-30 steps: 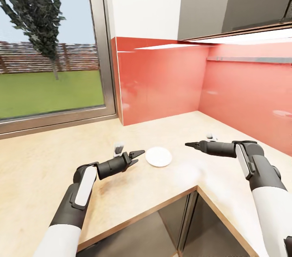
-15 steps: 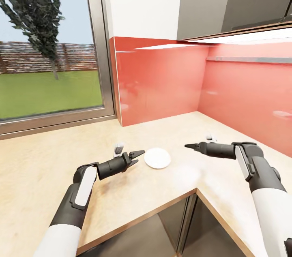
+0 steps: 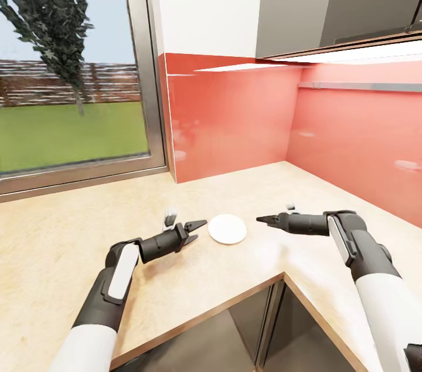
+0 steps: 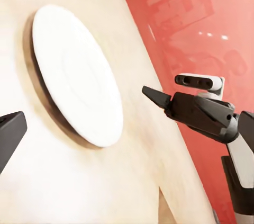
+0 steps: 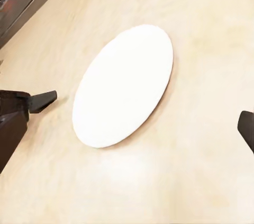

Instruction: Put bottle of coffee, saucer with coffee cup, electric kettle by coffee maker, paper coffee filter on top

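Change: right gripper (image 3: 261,220) has moved toward the saucer (image 3: 227,228).
Fingers: both open, empty; left gripper (image 3: 198,228) beside it.
Meaning: a saucer pickup looks near.

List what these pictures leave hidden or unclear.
- Right gripper: head view shows it end-on as one dark point, so open or shut is unclear; the right wrist view cuts its fingers at the edges.
- Saucer underside: hidden against the countertop.
- Under the counter: cut off by the head view's lower edge.
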